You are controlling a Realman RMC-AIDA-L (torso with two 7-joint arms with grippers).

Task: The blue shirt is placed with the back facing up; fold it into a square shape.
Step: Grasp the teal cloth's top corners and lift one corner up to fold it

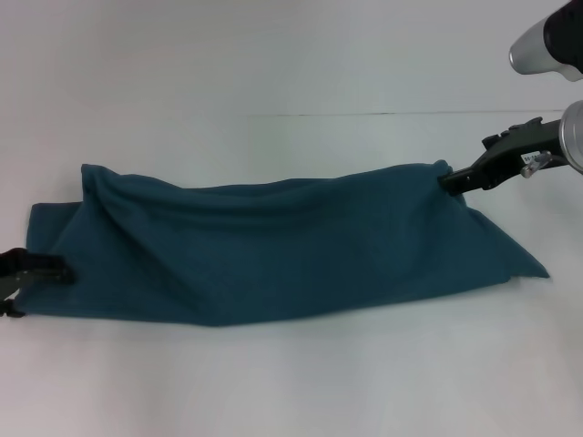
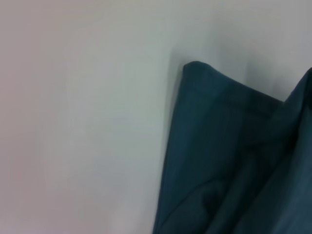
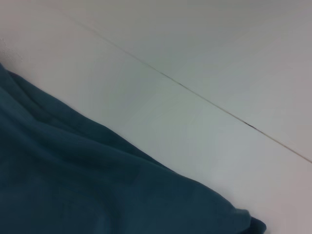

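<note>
White table (image 1: 291, 382): blue shirt (image 1: 273, 255) bunched; right end effector (image 1: 448, 181) open near corner.

Blue shirt (image 1: 273, 250) on table (image 1: 291, 382), between both grippers

blue shirt (image 1: 273, 250): soft matt knit cloth, faintly fuzzy, creased in loose folds | worktop (image 1: 291, 382): smooth white, matt to faint sheen, thin dark seam at far side | right gripper (image 1: 448, 182): matt black plastic, arm behind it glossy silver metal | left gripper (image 1: 62, 270): matt black
</note>
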